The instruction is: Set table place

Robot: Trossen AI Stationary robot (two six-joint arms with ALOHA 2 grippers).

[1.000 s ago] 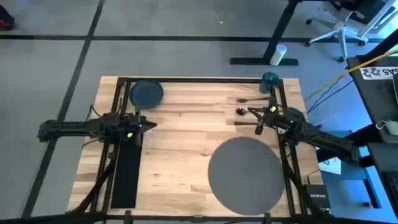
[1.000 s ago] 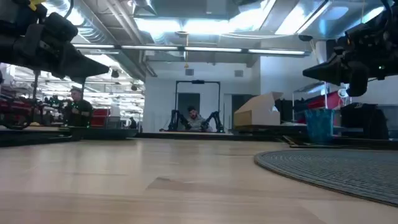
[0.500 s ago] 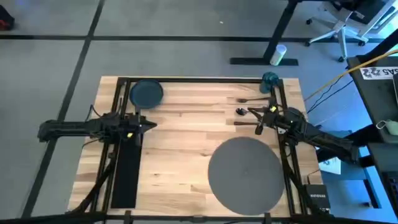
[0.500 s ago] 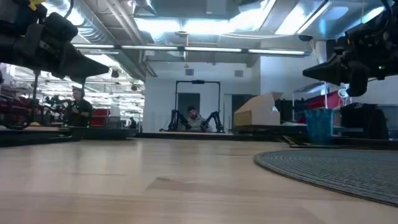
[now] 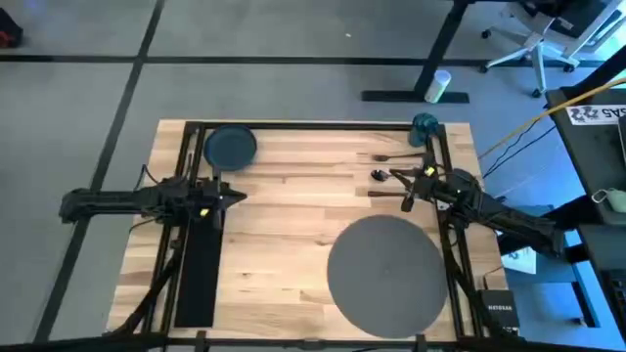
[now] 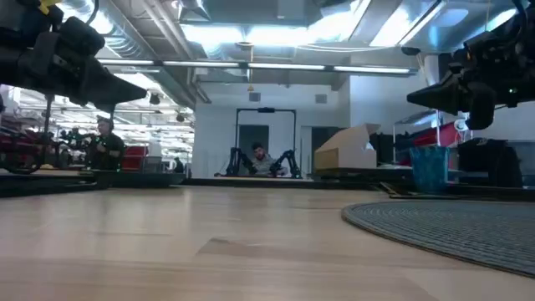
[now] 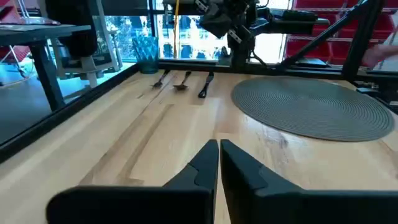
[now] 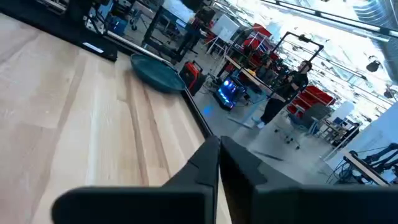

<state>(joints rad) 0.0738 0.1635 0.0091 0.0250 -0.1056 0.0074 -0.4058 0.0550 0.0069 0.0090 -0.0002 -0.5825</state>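
This is a robotics lab in a large open workshop hall. The wooden table (image 5: 293,215) stands on a grey concrete floor (image 5: 88,98) marked with dark lines, edged with black metal rails. Overhead run bare ducts (image 6: 167,50) and strip lights (image 6: 251,33). Behind the table another pair of robot arms (image 6: 261,159) stands at its own station, with red shelving (image 8: 314,99), an office chair (image 5: 533,44), a cardboard box (image 6: 355,146) and people (image 8: 283,87) in the background.
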